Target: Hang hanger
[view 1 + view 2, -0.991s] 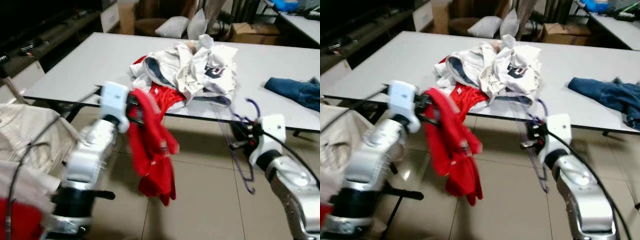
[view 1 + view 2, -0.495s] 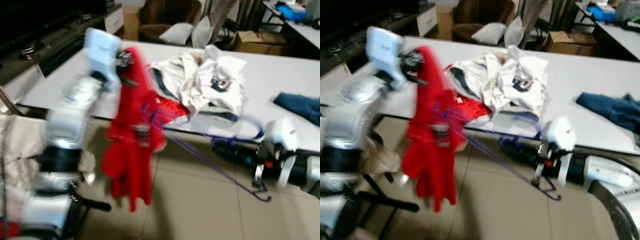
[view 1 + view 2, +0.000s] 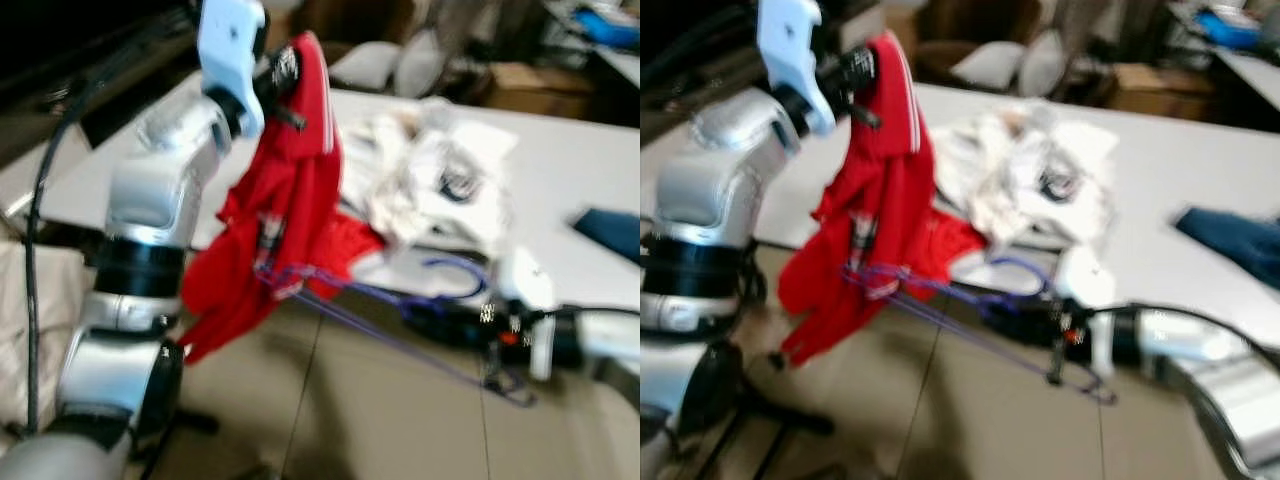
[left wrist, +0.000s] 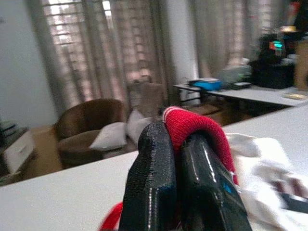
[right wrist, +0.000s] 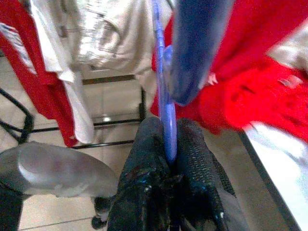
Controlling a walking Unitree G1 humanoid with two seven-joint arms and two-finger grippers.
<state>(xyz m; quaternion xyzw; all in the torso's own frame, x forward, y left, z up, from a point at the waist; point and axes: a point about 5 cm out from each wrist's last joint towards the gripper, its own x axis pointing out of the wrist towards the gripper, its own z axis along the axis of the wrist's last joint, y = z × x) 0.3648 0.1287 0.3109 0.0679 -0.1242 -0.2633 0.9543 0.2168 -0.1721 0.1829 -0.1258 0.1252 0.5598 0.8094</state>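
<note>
The purple hanger (image 3: 380, 310) lies nearly level in the air, just in front of the tabletop (image 3: 560, 250) edge. The right gripper (image 5: 166, 159) has its fingers closed on the hanger's thin wire. The far end of the hanger touches the lower part of the red garment (image 3: 285, 210). The left gripper (image 4: 175, 168) has its fingers pinched on a fold of this garment and holds it high above the tabletop edge. A heap of white clothes (image 3: 440, 185) lies on the tabletop behind the hanger.
</note>
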